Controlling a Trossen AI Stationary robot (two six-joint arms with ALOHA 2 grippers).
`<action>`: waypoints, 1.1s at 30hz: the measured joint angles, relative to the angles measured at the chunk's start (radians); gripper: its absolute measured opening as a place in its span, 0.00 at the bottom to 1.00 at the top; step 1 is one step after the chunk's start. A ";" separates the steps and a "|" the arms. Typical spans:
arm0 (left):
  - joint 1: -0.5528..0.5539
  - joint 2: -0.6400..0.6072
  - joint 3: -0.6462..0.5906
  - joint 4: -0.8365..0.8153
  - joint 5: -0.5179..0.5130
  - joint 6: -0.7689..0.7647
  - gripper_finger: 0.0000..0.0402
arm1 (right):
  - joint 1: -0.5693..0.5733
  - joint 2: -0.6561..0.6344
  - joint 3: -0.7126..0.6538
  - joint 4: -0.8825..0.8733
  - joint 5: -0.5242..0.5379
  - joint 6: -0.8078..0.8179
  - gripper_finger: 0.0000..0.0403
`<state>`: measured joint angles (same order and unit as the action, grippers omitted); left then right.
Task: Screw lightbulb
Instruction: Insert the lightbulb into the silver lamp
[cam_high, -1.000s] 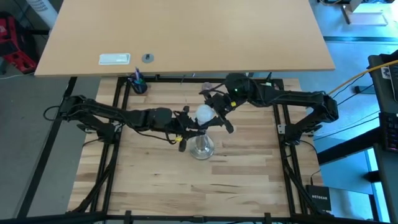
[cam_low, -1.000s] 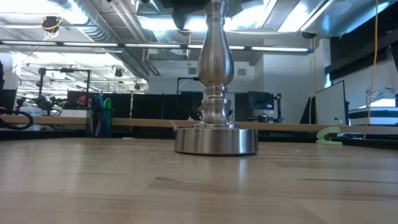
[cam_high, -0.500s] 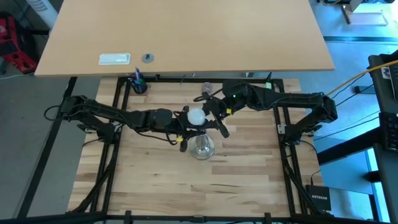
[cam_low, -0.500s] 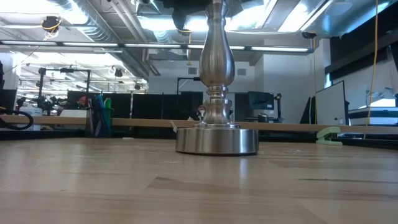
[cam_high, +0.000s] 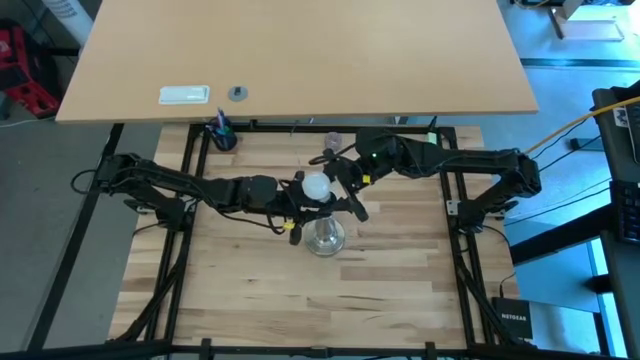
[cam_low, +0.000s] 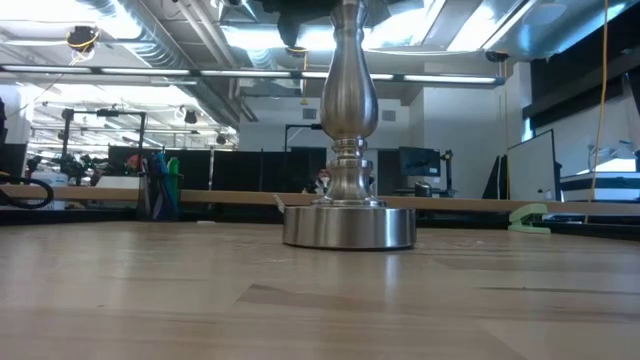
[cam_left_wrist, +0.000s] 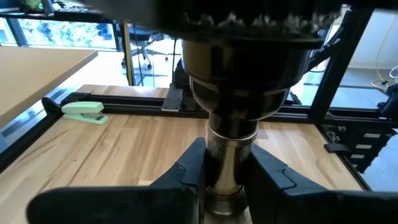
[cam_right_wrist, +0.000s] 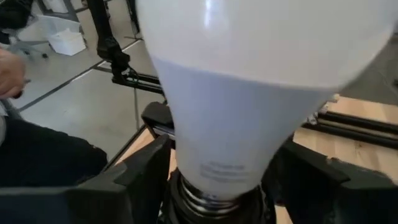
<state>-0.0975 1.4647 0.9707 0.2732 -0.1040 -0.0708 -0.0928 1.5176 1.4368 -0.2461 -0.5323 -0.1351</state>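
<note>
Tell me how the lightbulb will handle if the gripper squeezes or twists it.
The lightbulb looks smooth and rounded, so fingers may slip on it. Probably light and fragile: squeeze gently. Its threaded base sits at the stand, so it should turn rather than tip.

A: Lightbulb (cam_right_wrist: 249, 93): frosted white globe; faint grey print low on the neck; silvery ribbed screw base.

B: Stand (cam_low: 348, 222): brushed silver, base and stem alike; socket (cam_left_wrist: 239, 81) above it dark.

A: Table (cam_high: 250, 290): pale wood, butcher-block strips; frame black.

B: Stapler (cam_left_wrist: 84, 111): mint green; both arms dark; yellow mark near the left gripper (cam_high: 291, 206).
</note>
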 joint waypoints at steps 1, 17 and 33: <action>0.000 0.000 0.000 0.001 0.001 0.000 0.14 | 0.000 -0.005 0.000 0.003 0.002 -0.001 0.66; 0.000 0.001 0.000 -0.003 0.001 0.000 0.16 | 0.000 -0.023 0.002 0.075 -0.067 0.031 0.59; 0.000 0.001 0.000 -0.004 0.001 0.000 0.15 | 0.000 -0.055 0.004 0.055 -0.044 0.042 0.37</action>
<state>-0.0975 1.4654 0.9707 0.2690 -0.1032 -0.0708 -0.0925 1.4627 1.4406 -0.1914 -0.5764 -0.0933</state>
